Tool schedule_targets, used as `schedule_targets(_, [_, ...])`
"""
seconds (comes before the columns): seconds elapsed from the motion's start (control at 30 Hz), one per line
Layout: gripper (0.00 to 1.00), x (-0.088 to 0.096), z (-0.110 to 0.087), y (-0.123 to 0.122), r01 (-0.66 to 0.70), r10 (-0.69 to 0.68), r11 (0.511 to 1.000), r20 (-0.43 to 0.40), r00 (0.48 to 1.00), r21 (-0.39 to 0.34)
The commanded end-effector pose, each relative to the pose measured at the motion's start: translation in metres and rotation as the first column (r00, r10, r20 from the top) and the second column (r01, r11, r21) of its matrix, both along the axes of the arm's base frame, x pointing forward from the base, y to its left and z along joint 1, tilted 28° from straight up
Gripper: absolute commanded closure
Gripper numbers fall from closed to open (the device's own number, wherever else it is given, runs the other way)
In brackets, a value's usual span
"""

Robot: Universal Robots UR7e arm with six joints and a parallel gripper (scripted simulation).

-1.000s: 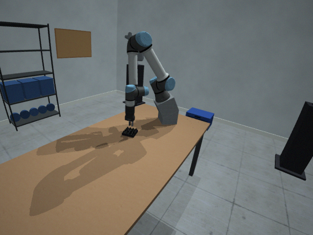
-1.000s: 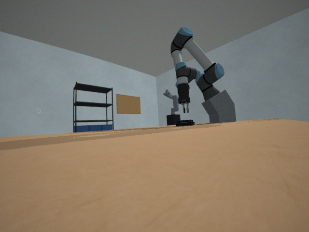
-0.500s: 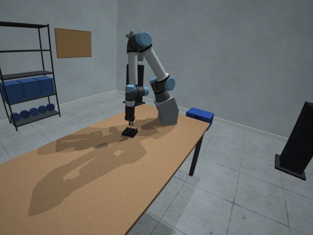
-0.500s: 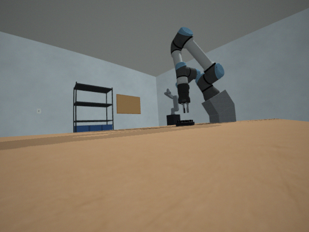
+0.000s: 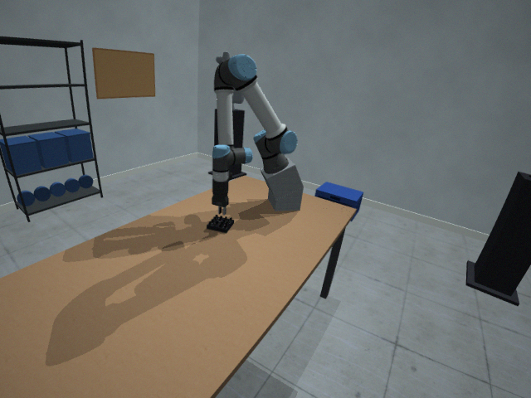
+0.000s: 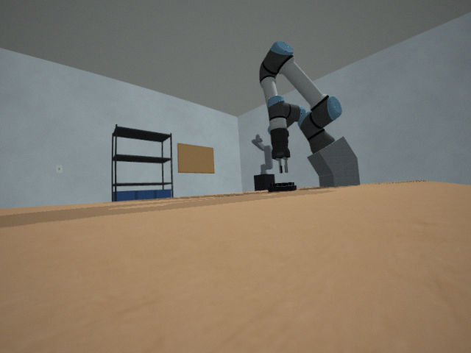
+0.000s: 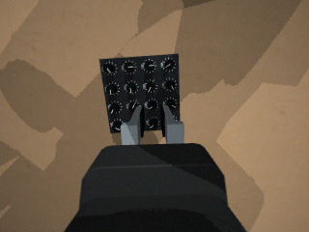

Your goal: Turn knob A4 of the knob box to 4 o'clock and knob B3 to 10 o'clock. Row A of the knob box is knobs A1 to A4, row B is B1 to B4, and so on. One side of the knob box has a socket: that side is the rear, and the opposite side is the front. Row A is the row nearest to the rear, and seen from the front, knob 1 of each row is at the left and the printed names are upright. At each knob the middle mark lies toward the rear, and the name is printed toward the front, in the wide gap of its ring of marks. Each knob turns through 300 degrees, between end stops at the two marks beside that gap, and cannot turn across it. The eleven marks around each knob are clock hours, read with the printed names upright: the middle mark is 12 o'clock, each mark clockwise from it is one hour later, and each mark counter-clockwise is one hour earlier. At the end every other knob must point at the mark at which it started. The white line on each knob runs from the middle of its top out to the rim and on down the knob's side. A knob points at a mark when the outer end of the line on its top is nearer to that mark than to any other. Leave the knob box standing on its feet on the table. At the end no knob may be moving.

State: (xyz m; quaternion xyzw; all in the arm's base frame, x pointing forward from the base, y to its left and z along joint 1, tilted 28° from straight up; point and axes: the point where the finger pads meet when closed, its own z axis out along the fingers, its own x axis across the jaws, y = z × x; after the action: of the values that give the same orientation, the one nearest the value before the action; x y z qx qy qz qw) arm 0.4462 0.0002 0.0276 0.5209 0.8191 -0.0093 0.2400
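The gripper (image 5: 221,212) (image 6: 283,172) (image 7: 153,115) points straight down, its two fingers parted partway with air between them, so it is open and grips nothing. Below the fingertips, and apart from them, the black knob box (image 5: 217,229) (image 6: 282,188) (image 7: 140,77) lies face up on the table (image 5: 171,321) (image 6: 228,265) (image 7: 48,203). In the wrist view most of the box's face lies beyond the fingertips, while the fingers cover parts of the two nearest lines of knobs. The knobs form a grid of four by four, and their white lines point in differing directions; the printed names are too small to read, so which knobs are A4 and B3 cannot be told.

Above the gripper, the robot arm (image 5: 225,115) (image 6: 300,81) rises to its elbow and slopes back down to a grey mount (image 5: 284,188) (image 6: 342,163), which stands on the table to the right of the gripper in the top and exterior views. Well apart from the gripper, on the left in both those views, are a shelf rack (image 5: 86,85) (image 6: 171,167) and a tan wall board (image 5: 124,73) (image 6: 196,158). Shadows of the arm fall across the tabletop around the box

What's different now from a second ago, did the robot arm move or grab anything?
Nothing visibly changed. The blue-and-grey jointed robot arm holds the same pose, its grey metal fingers still hang above the flat black knob box, and the box sits in the same spot. Nothing was grabbed or let go.
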Motion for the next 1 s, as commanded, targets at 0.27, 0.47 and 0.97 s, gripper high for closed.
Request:
schedule_targets(0.27, [0.54, 0.005, -0.010, -0.003, 0.000, 0.000, 1.000, 0.001, 1.000, 0.000])
schedule_targets(0.47, [0.54, 0.008, -0.017, -0.006, 0.000, 0.000, 1.000, 0.001, 1.000, 0.000])
schedule_targets(0.97, [0.54, 0.013, -0.030, -0.010, 0.000, 0.000, 1.000, 0.001, 1.000, 0.000])
